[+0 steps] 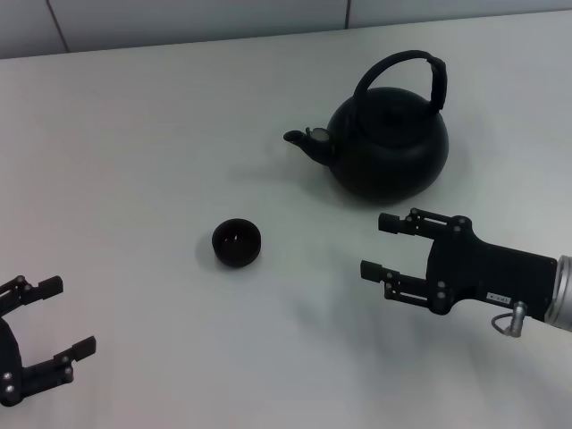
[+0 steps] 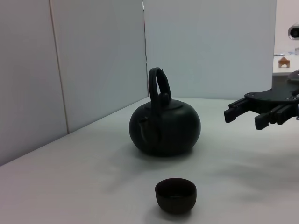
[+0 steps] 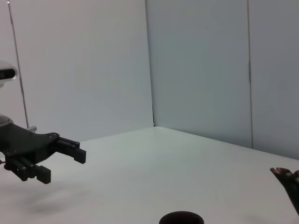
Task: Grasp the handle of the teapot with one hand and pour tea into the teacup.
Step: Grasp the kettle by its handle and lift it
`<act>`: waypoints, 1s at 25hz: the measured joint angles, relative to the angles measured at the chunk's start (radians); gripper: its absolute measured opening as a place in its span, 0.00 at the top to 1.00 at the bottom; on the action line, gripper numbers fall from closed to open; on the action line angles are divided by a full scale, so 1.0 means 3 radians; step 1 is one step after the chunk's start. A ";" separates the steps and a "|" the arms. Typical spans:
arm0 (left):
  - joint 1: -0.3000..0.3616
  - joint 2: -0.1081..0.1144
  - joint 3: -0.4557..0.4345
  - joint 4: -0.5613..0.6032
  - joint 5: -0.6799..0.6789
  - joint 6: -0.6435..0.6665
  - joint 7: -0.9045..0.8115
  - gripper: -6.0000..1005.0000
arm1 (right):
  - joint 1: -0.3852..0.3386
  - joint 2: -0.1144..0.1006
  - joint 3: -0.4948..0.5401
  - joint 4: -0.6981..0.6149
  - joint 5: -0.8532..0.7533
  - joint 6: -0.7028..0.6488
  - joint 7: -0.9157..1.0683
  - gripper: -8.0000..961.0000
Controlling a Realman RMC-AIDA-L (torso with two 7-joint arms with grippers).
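The matte-black teapot (image 1: 389, 147) stands upright at the back right of the white table, spout pointing left, its arched handle (image 1: 407, 67) over the top. The small black teacup (image 1: 237, 242) sits in front of it to the left. My right gripper (image 1: 377, 246) is open and empty, in front of the teapot and right of the cup, touching neither. My left gripper (image 1: 70, 315) is open and empty at the near left. The left wrist view shows the teapot (image 2: 164, 123), handle (image 2: 156, 84), teacup (image 2: 175, 195) and the right gripper (image 2: 244, 119).
The white table (image 1: 134, 152) runs back to pale wall panels (image 2: 93, 60). In the right wrist view the left gripper (image 3: 63, 167) hovers over the table, the cup's rim (image 3: 181, 218) and the teapot's spout (image 3: 287, 179) show at the edges.
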 joint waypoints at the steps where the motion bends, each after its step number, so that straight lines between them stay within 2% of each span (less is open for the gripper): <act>1: 0.0000 -0.0001 0.0000 0.0000 0.0001 0.0000 0.0000 0.19 | -0.0005 0.0001 0.0002 0.0001 0.0016 -0.0002 0.0000 0.29; 6: -0.0007 -0.0007 -0.0001 0.0002 0.0005 -0.0044 0.0002 0.19 | -0.0080 0.0009 0.0002 0.0350 0.0600 -0.0116 -0.0425 0.29; 8: -0.0010 -0.0011 -0.0018 0.0003 0.0004 -0.0068 0.0002 0.19 | -0.0110 0.0016 0.0003 0.0664 0.1041 -0.0182 -0.0838 0.29; 9: -0.0011 -0.0015 -0.0033 0.0003 0.0004 -0.0075 0.0002 0.19 | -0.0109 0.0031 0.0002 0.1028 0.1520 -0.0207 -0.1200 0.29; 10: -0.0013 -0.0022 -0.0054 0.0003 0.0005 -0.0080 0.0002 0.19 | -0.0109 0.0031 0.0002 0.1028 0.1520 -0.0207 -0.1200 0.29; 11: -0.0013 -0.0026 -0.0061 0.0003 0.0005 -0.0080 0.0002 0.19 | -0.0093 0.0040 0.0002 0.1221 0.1806 -0.0212 -0.1373 0.29; 13: -0.0014 -0.0033 -0.0075 0.0004 0.0006 -0.0081 0.0003 0.19 | -0.0004 0.0049 0.0003 0.1587 0.2291 -0.0219 -0.1621 0.30; 14: -0.0014 -0.0035 -0.0076 0.0004 0.0007 -0.0082 0.0003 0.19 | 0.0113 0.0051 0.0004 0.1889 0.2601 -0.0225 -0.1789 0.30; 17: -0.0015 -0.0035 -0.0077 0.0004 0.0009 -0.0083 0.0003 0.19 | 0.0183 0.0051 0.0087 0.2034 0.2701 -0.0233 -0.1878 0.30; 25: -0.0018 -0.0035 -0.0077 0.0004 0.0001 -0.0084 0.0000 0.19 | 0.0251 0.0046 0.0216 0.2015 0.2693 -0.0191 -0.1861 0.30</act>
